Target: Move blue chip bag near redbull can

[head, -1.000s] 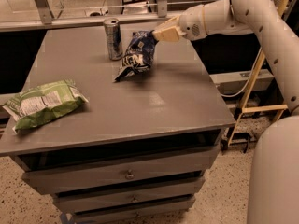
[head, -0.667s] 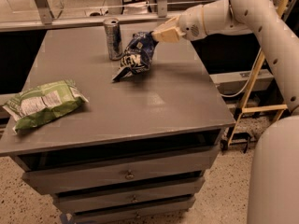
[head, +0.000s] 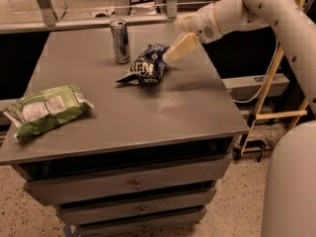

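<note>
At the left edge of the table (head: pixel 148 115) lies the green chip bag (head: pixel 47 107), untouched and well apart from everything else. Further right, near the back, the can (head: pixel 120 41) stands upright. Just beside it, to its right and a little forward, is the blue chip bag (head: pixel 145 69). A second ago this bag hung higher, with only its lower tip near the tabletop; now it has sunk and seems to rest crumpled on the surface. To the right, the gripper (head: pixel 172 55) has kept its height and sits at the bag's upper right corner. The claw is open and has let go of the foil. We judge the bag placed near enough; what remains is a clean retreat without dragging it.
</note>
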`<act>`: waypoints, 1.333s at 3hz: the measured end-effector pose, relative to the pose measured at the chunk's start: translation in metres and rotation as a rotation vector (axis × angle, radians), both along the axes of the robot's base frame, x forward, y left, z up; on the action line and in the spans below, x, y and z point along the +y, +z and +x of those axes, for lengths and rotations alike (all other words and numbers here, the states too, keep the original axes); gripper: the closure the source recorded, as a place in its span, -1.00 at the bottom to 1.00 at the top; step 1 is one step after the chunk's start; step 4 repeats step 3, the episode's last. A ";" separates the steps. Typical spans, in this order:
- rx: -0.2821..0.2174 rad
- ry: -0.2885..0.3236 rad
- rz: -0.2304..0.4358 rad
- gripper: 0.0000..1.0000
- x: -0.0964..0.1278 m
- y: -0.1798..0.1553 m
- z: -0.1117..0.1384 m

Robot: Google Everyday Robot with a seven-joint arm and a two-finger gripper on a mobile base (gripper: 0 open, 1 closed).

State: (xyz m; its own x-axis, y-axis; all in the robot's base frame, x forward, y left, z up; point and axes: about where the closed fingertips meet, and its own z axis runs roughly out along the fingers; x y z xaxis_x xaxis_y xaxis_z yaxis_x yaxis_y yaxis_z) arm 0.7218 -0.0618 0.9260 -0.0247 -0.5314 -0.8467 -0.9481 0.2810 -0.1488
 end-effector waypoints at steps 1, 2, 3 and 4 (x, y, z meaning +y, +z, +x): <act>0.007 -0.046 -0.174 -1.00 -0.033 -0.005 -0.021; 0.032 -0.119 -0.298 -1.00 -0.075 -0.009 -0.050; 0.037 -0.112 -0.308 -1.00 -0.072 -0.013 -0.052; 0.037 -0.112 -0.308 -1.00 -0.072 -0.013 -0.052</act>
